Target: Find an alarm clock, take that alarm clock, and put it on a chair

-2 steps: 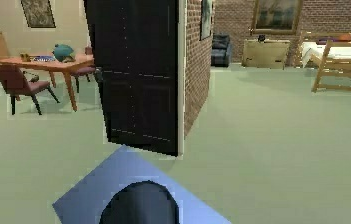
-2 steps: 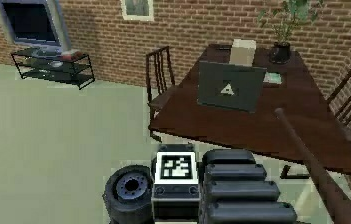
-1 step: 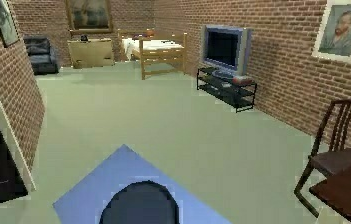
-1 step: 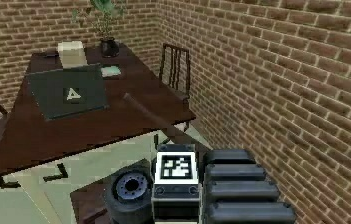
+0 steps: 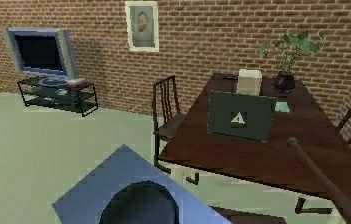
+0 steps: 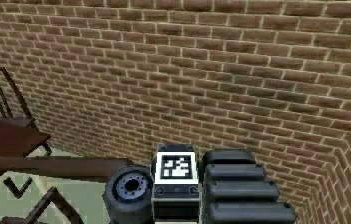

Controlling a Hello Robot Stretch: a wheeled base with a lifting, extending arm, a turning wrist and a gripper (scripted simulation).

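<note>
1. Find the gripper [image 6: 131, 193] at the bottom edge of the arm side view. Its dark round body sits just left of the white marker square [image 6: 178, 167] at the end of the arm [image 6: 233, 190].

2. The gripper's far end cannot be made out. You therefore cannot tell how its fingers stand, or whether it holds or touches anything.

3. Left of the gripper, a brown baseball bat comes in from the view's left side and ends near the gripper's body. You cannot tell whether the two touch.

4. Farther left of the gripper and farther out, a chair [image 6: 1, 100] stands at the table. Beyond the gripper stands the brick wall [image 6: 203, 70].

5. In the forward view, the table carries a dark laptop [image 5: 240, 115], a pale boxy object [image 5: 249, 80] and a potted plant [image 5: 288, 60]. You cannot tell whether the pale boxy object is the alarm clock.

6. A television [image 5: 41, 50] stands well apart from the table, by the wall.
</note>
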